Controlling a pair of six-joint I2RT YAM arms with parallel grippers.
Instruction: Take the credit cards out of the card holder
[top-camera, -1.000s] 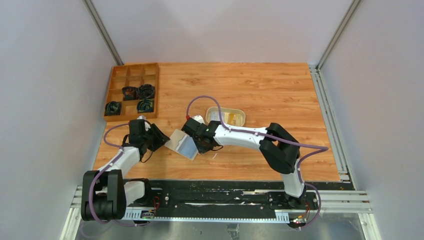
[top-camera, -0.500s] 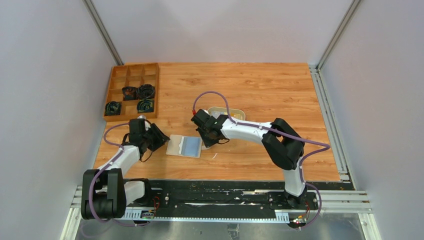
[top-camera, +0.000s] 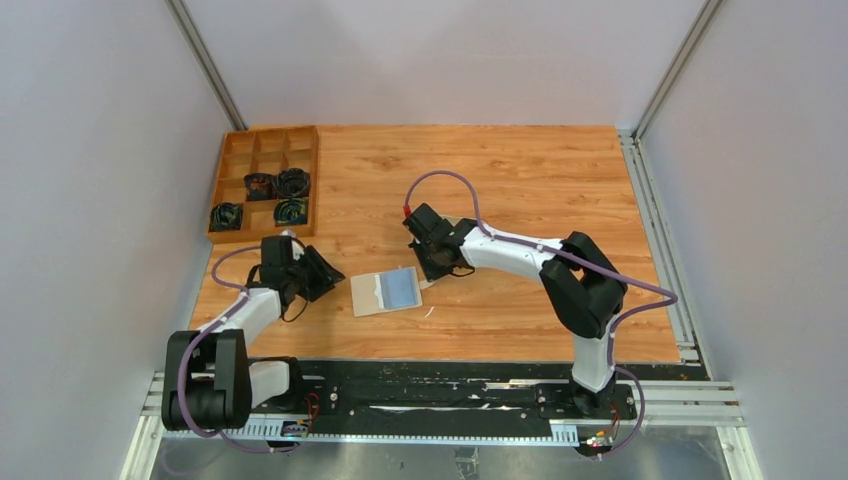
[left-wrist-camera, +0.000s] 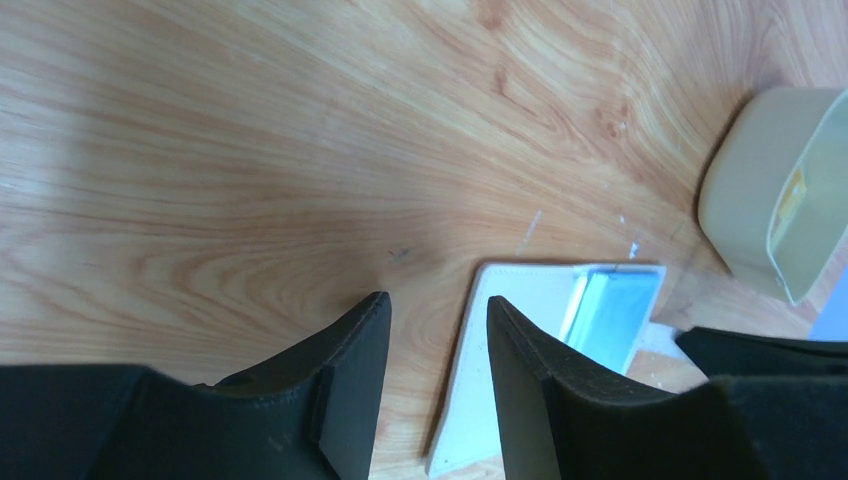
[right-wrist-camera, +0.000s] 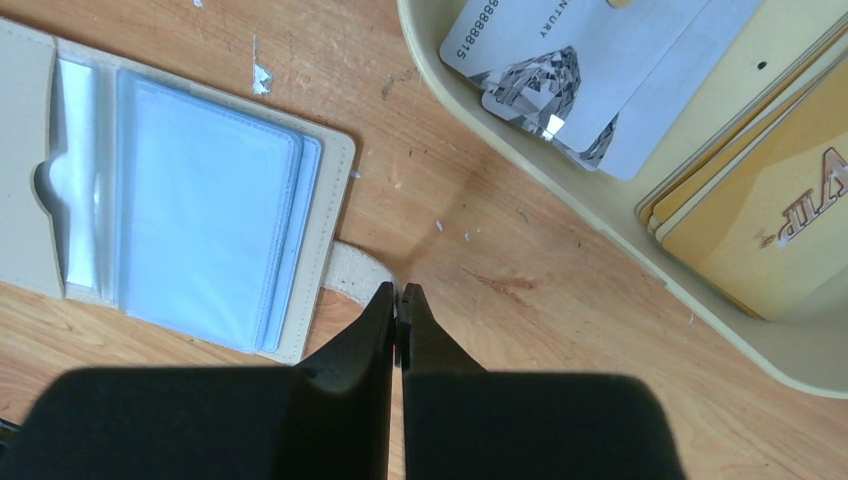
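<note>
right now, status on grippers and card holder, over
Left gripper open, empty. Right gripper shut, holding the card holder's tab. Card holder open flat on table; credit cards in tray. Nothing in the way.

Worktop (top-camera: 520, 180) of orange-brown wood with wavy darker grain. Card holder (right-wrist-camera: 190, 200) is cream-beige with pale blue-grey translucent pockets. In a cream tray (right-wrist-camera: 610, 240), silvery-white credit cards (right-wrist-camera: 570, 70) carry a grey faceted diamond print and black digits. The yellow-orange credit cards (right-wrist-camera: 770, 220) have gold lettering. Left gripper (left-wrist-camera: 435, 305) and right gripper (right-wrist-camera: 400, 295) are matte black. Arms (top-camera: 500, 255) are white and black, with purple cables (top-camera: 440, 173). A tan wooden divided box (top-camera: 270, 142) contains black coils (top-camera: 292, 182).
</note>
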